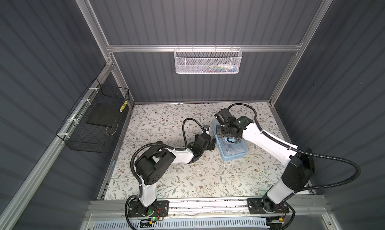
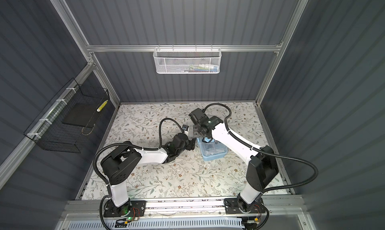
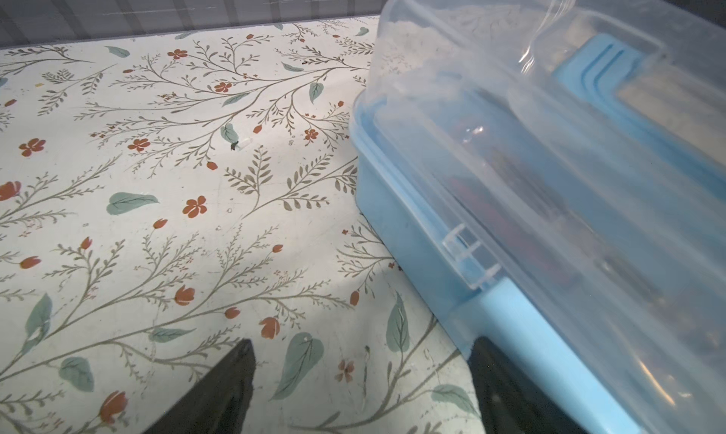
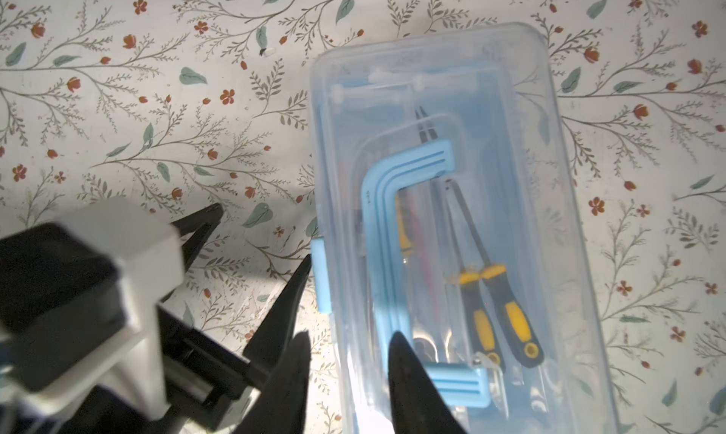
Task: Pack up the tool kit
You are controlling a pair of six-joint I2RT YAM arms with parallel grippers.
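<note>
- Below, a floral-print tabletop (image 1: pixel 187 177) lies between grey ribbed walls (image 1: pixel 198 20).
- Left gripper (image 3: pixel 359 341) spread beside the tool kit (image 1: pixel 235 154).
- Right gripper (image 4: pixel 349 336) spread above its lid (image 4: pixel 510 137).

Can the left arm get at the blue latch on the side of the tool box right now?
Probably yes. The left gripper is open beside the box, one finger at the latch, nothing between them. The right gripper is over the lid, clear of that side.
</note>
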